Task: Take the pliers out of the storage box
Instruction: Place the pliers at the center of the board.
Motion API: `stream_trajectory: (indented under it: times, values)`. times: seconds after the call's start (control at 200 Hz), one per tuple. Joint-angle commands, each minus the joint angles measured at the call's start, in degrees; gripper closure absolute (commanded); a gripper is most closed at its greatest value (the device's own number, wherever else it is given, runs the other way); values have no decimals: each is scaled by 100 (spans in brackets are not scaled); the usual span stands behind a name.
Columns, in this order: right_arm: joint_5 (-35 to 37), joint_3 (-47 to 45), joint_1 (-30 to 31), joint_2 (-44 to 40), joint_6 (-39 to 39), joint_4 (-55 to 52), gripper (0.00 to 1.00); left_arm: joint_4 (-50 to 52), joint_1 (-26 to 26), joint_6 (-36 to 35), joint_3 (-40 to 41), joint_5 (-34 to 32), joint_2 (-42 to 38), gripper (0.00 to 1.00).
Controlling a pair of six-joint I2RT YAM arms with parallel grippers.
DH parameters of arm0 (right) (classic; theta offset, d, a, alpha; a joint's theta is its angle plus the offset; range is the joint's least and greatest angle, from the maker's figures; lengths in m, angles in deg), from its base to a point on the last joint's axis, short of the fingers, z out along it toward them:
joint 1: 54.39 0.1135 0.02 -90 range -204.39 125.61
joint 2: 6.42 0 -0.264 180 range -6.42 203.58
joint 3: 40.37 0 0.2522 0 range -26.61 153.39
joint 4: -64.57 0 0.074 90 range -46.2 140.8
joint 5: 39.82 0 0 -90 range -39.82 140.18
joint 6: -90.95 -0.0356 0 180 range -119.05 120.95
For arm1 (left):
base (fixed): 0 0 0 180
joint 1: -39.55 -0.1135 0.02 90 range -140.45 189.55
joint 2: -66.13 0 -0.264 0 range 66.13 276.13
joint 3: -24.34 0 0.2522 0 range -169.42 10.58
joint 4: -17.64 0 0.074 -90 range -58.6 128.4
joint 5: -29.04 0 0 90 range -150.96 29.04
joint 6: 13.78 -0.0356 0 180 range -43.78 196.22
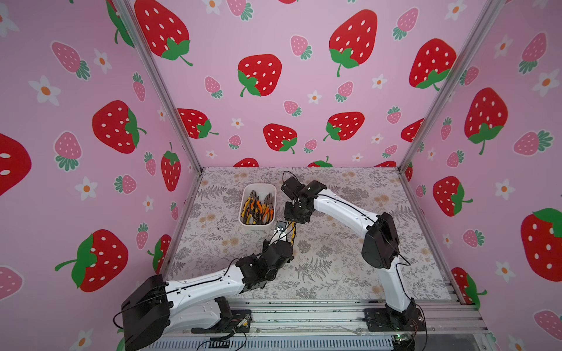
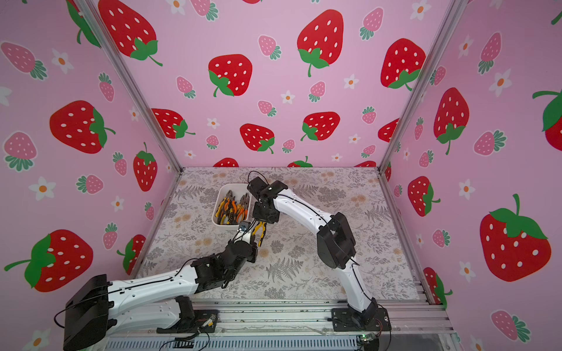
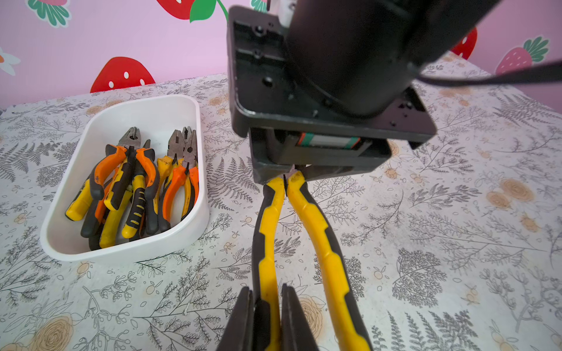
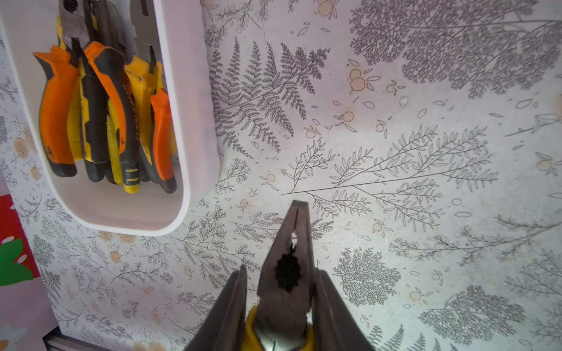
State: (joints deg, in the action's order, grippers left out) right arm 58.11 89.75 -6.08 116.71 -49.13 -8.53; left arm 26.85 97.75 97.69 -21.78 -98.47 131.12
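Nearest the robot's base, the left gripper [image 3: 266, 299] is clamping tight on one handle of the yellow-handled pliers [image 3: 310, 218]. It is pinching that handle near its free end, a placing that seems meant to leave the head clear for the partner arm. The tool's handles are splaying apart, and it appears to be hanging well above the floral table [image 3: 441, 243], already outside the storage box [image 3: 121, 253] and just beside its near corner.

Beyond it, the right gripper [image 4: 279, 272] is reaching down over the dark metal head, its fingers [image 4: 232, 307] bracketing it narrowly. One finger is lying against the steel while a sliver of table is showing beside the other, so whether it is truly gripping cannot be told. The pairing reads as a handover between arms.

Farther back, the other pliers [image 3: 130, 188] are lying heaped in the white box, orange and yellow handles pointing towards the robot and steel noses away, waiting to be taken out. Behind everything, the strawberry-print walls [image 1: 273, 76] are enclosing the bench.
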Motion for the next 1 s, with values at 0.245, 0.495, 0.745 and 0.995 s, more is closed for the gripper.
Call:
stream_trajectory:
  times: [0.245,0.495,0.745,0.995]
  values:
    - [358,2,-256,-1164,1112,406,100,-148,17,137,-262,95,232,64]
    - [351,-162,-537,-1500,1275,392,100,-16,13,112,-409,106,288,57]
    - [324,-651,-838,-1614,1418,462,100,336,16,59,-388,43,-346,58]
    - [14,-591,-1041,-1280,1744,379,100,664,4,49,-299,-115,-803,58]
